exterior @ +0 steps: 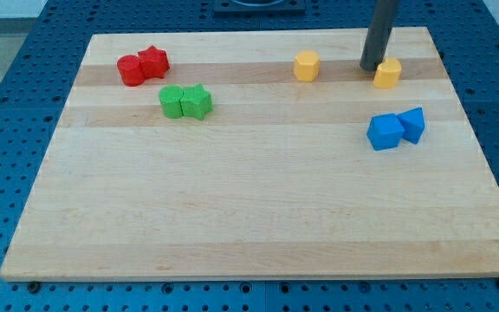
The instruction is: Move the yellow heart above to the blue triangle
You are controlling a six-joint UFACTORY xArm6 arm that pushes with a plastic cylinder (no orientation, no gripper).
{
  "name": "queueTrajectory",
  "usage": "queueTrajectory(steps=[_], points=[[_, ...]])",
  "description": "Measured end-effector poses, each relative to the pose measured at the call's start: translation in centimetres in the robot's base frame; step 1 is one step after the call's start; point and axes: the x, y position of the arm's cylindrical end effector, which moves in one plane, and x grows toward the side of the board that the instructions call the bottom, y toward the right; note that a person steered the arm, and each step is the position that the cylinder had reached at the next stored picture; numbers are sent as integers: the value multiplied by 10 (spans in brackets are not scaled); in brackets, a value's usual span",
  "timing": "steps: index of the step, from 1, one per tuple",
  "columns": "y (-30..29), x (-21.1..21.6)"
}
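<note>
Yellow is what matters here, and there are two yellow blocks in the upper part of the frame. The one you want, the yellow heart (388,74), sits at the upper right of the wooden board (249,208), and my tip (371,68) stands just at its left side, touching it or very nearly so; the gap is too fine to call. The other yellow block (307,65), which looks six-sided, lies further left along the same strip and is well apart from the tip.

There is no pincer on this arm, only the dark rod, so nothing can be spread or pressed together: the rod can only shove.

The blue triangle (413,124) lies below the heart and a little to the right, touching a blue cube-like block (385,132) on its left. So the heart already sits on the upper side of the triangle, only slightly left of it. With the tip on the heart's left, a short push toward the frame's right would, as I judge it, bring the heart straight over the triangle. Pushing it down as well would need the tip moved round to the heart's upper edge first, and you should watch the blue pair.

The red pair (142,66) and green pair (185,101) at the upper left are out of the way.
</note>
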Motion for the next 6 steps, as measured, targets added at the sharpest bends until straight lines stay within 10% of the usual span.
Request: queueTrajectory(steps=[3,6], points=[[6,64],[22,3]])
